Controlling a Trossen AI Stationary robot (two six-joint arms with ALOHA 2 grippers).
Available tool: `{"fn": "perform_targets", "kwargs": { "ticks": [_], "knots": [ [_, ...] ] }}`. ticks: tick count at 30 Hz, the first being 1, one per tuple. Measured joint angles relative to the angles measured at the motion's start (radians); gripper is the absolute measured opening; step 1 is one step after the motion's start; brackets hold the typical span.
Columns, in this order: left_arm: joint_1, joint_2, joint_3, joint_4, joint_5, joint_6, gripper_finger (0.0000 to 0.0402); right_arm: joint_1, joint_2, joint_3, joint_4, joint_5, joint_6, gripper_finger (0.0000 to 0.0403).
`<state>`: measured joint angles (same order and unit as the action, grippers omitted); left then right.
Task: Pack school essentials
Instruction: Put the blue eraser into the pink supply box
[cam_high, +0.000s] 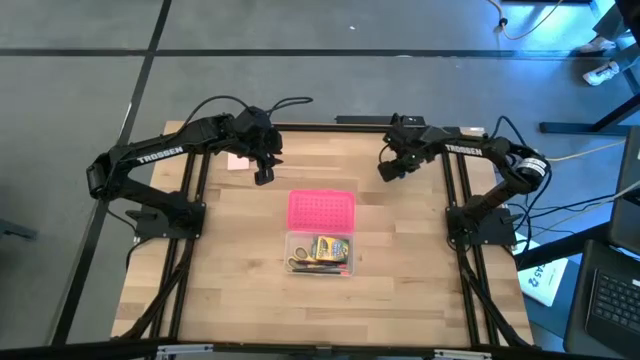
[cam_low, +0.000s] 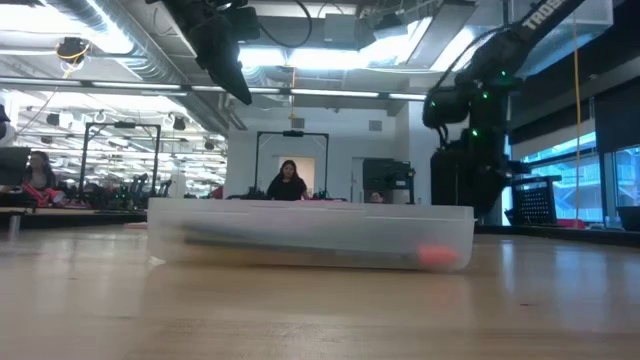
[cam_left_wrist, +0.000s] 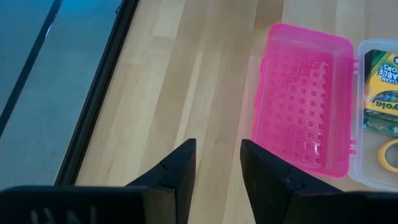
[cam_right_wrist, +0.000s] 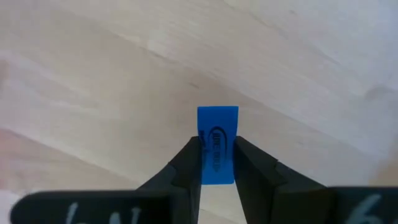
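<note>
A: Nearest me, the clear rectangular plastic case (cam_low: 310, 236) with open pink lid (cam_high: 321, 210) sits mid-table, holding the yellow-green crayon box (cam_high: 331, 247).

B: Grippers?

A: My right gripper (cam_right_wrist: 217, 163) pinches the tiny blue piece (cam_right_wrist: 217, 144), raised; left gripper (cam_left_wrist: 217, 168), fingers spread, empty.

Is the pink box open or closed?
Open. The pink lid lies flipped back flat on the table, beside the clear case holding the crayon box and scissors.
</note>
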<state>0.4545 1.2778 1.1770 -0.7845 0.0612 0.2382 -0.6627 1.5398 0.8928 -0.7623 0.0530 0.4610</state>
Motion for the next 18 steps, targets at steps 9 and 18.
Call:
{"fn": "perform_targets", "kwargs": {
  "ticks": [9, 18],
  "knots": [
    [-0.004, 0.0, 0.0, -0.039, 0.009, -0.004, 0.0119, 0.234, -0.001, 0.123, -0.004, 0.01, 0.0, 0.0082],
    [-0.043, 0.0, 0.0, -0.053, 0.011, -0.046, 0.0119, 0.493, -0.001, 0.208, 0.083, -0.001, -0.052, 0.0082]
  ]
}}
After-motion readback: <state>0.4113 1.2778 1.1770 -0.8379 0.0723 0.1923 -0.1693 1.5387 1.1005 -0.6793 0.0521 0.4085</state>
